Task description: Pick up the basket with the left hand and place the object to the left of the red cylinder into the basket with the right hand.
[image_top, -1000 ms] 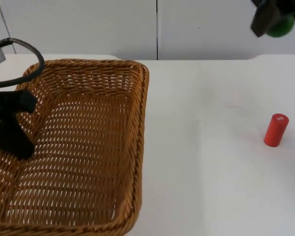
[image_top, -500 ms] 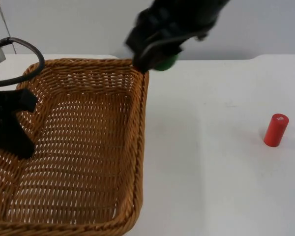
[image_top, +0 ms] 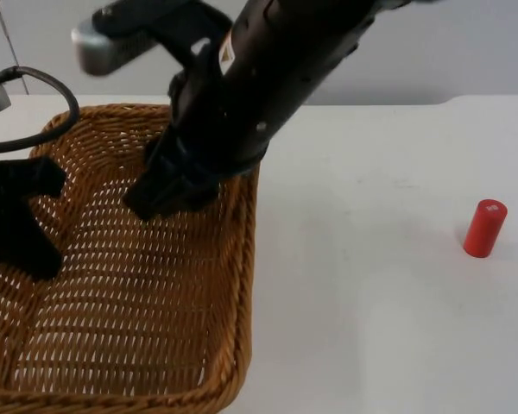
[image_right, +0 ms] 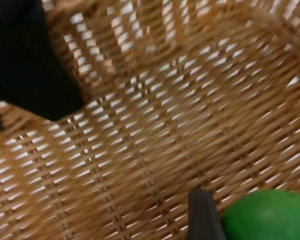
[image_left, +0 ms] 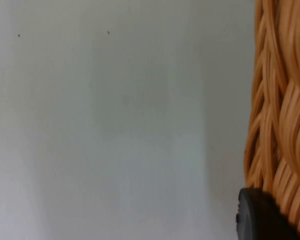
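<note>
The right gripper [image_top: 160, 200] was over the inside of the basket [image_top: 233, 285], left of centre in the top view, its jaws pinching the green object [image_right: 267, 215]. In the right wrist view that object sat beside a black fingertip [image_right: 202, 216], directly above the woven basket floor. It was not yet released.

The left gripper [image_top: 22, 224] was at the left edge of the top view, on the basket's left wall. Its jaws were judged pressed onto the wicker; the left wrist view showed a fingertip [image_left: 257, 215] against the weave.

The red cylinder [image_top: 485, 228] stood at the right of the top view, on the white table [image_top: 371, 259], well apart from the basket.

Progress, as judged: basket held, object picked and carried over. Remaining: release it into the basket.
</note>
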You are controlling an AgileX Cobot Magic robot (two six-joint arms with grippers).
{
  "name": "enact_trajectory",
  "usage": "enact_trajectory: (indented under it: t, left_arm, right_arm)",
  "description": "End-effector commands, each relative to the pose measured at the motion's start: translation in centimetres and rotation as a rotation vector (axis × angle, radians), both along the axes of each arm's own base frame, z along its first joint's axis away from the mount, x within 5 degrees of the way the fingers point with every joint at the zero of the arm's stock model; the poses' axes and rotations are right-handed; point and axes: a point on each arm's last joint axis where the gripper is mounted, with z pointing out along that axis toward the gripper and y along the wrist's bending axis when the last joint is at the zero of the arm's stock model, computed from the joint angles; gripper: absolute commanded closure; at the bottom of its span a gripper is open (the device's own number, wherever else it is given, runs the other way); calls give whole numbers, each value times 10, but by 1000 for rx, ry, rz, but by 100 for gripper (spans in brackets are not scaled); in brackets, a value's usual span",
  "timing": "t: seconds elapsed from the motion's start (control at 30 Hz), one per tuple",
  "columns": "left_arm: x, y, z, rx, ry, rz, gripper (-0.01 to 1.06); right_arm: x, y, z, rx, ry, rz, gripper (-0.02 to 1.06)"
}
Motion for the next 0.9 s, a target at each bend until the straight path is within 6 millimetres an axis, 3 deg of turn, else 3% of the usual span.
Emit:
enact_trajectory:
  t: [0.0,0.03,0.1,0.13,0.23,0.3,0.37,0.4,0.43,0.6,0.63,0.77,0.87]
  left_arm:
    - [-1,-1,5,-24,-5,10,105]
    - [-1,-1,5,-24,-5,10,105]
    - [-1,-1,5,-24,-5,10,105]
    - [-1,-1,5,-24,-5,10,105]
    - [-1,-1,5,-24,-5,10,105]
    - [-1,-1,5,-24,-5,10,105]
    - [-1,-1,5,-24,-5,10,105]
    - [-2,-1,5,-27,-1,7,105]
    - [-2,-1,5,-27,-1,7,105]
    - [-2,-2,5,-27,2,4,105]
    - [-2,-2,5,-27,2,4,105]
    - [-2,-2,5,-27,2,4,105]
    - [-2,-2,5,-27,2,4,105]
  right_arm:
    - [-1,2,-1,8,-13,12,75]
    - [-1,2,-1,10,-15,12,59]
    - [-1,2,2,14,-20,9,40]
    - [-1,2,2,14,-20,9,40]
    - [-3,-2,18,32,-36,5,24]
    - [-5,-4,27,41,-51,8,23]
    - [-12,-15,63,72,-106,15,22]
    - [-16,-20,77,84,-121,11,22]
    - [-16,-20,77,84,-121,11,22]
    - [-45,-57,149,141,-173,-7,22]
    - [-45,-57,149,141,-173,-7,22]
    - [-69,-85,181,141,-149,-31,22]
    - [-79,-96,187,145,-143,-39,22]
